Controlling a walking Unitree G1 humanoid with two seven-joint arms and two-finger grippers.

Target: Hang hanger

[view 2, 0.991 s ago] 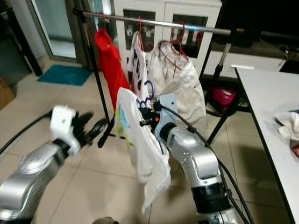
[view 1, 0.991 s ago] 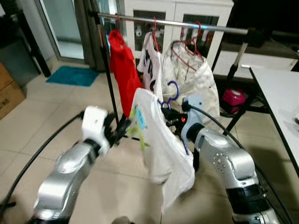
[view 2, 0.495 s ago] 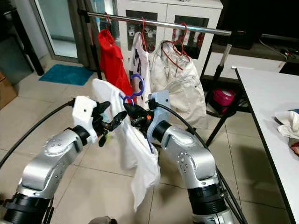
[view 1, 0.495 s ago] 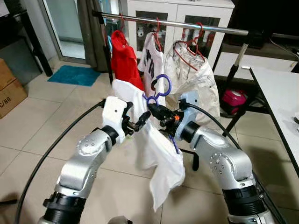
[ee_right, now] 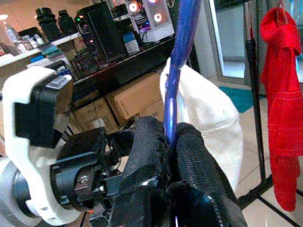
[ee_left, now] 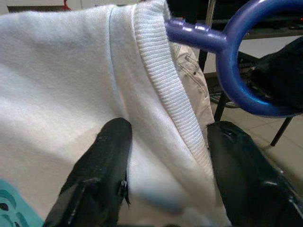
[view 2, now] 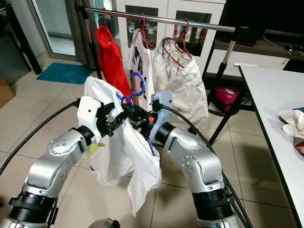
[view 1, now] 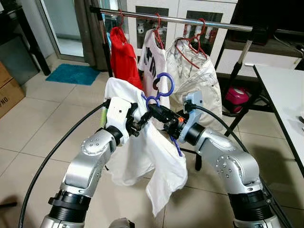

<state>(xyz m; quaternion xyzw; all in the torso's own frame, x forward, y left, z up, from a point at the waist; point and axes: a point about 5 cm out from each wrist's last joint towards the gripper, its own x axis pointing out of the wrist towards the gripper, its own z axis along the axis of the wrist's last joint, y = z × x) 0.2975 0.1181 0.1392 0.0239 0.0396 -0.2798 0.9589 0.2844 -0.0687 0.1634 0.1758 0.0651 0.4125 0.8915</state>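
R gripper (ee_right: 171,142) pinches hanger (view 1: 161,90); shirt (view 1: 142,152) hides one of its arms.

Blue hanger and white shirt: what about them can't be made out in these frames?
- Blue hanger: one of its shoulders is hidden inside the white shirt in both eye views.
- Right gripper: the exact grip spot on the hanger is covered by its own black fingers.
- Left gripper: the wrist view does not settle whether its fingers pinch the shirt.
- Shirt's teal print: cut off by the left wrist view's edge.
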